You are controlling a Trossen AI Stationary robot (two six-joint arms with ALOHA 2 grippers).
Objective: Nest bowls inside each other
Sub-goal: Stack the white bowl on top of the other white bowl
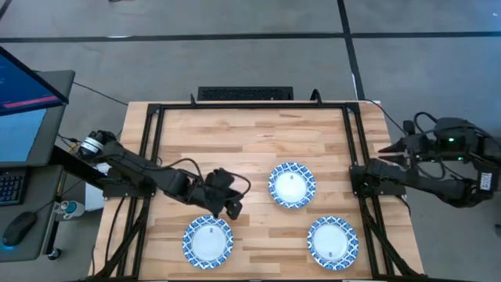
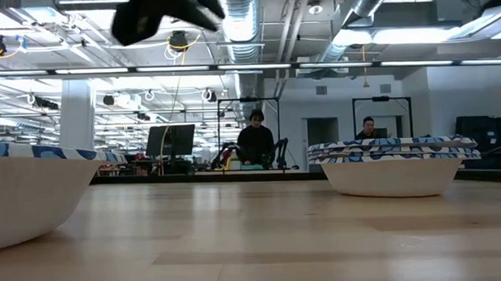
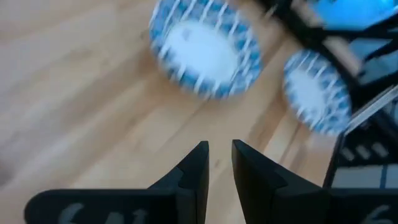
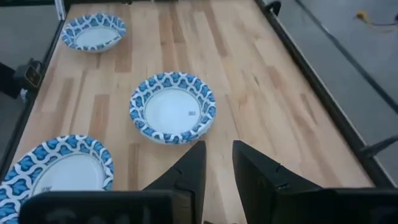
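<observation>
Two blue-rimmed white bowls and a nested stack of the same bowls rest on their bases on the wooden table: one in the middle, one near-left, one near-right. My left gripper hovers above the table just beyond the near-left bowl, its fingers a narrow gap apart and holding nothing. Its wrist view shows two bowls ahead, blurred. My right gripper waits at the table's right rail, narrowly open and empty, facing the middle bowl. The low view shows a dark gripper above a bowl at left and a nested stack of bowls at right.
A black metal frame runs along the table's left, far and right sides. A keyboard lies beyond the far edge. Bare wood fills the far half of the table. Two people sit far off in the room.
</observation>
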